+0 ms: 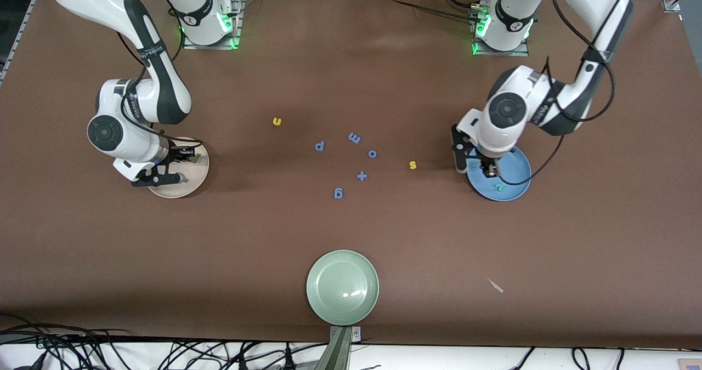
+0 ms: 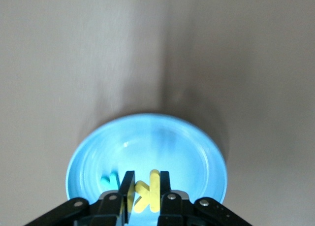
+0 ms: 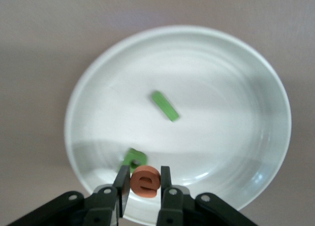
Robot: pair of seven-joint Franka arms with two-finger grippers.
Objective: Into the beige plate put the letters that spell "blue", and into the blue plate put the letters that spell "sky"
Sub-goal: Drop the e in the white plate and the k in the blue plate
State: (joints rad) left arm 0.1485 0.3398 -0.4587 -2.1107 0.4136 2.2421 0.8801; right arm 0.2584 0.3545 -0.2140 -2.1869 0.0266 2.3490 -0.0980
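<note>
A brown surface (image 1: 351,233) stretches between two white robot arms, each reaching down over a plate at its own end. The left tool (image 2: 143,194) hangs over the blue plate (image 2: 197,152), its two black fingers (image 2: 164,186) closed on the yellow k (image 2: 146,190), which stands upright between them well above the plate's floor. A teal-green y (image 2: 110,180) lies in that same plate beside the tool. The right tool (image 3: 144,186) hangs low over the beige plate (image 3: 231,88), its fingers (image 3: 122,184) clamped on the orange e (image 3: 146,180). In that plate lie a dark green straight bar l (image 3: 165,106) near the middle and a green b (image 3: 133,158) just beside the tool. Out on the open surface, the yellow s (image 1: 413,165) lies alone between the middle cluster and the blue plate. The yellow u (image 1: 277,121) lies apart, toward the right arm's end, farther from the front camera than the s. Between them sits a loose group of small blue letters (image 1: 354,138), five in all, well apart from both plates. A pale green plate (image 1: 343,287) rests nearest the front camera, midway along the surface. A small pale scrap (image 1: 496,285) lies on the surface toward the left arm's end.
</note>
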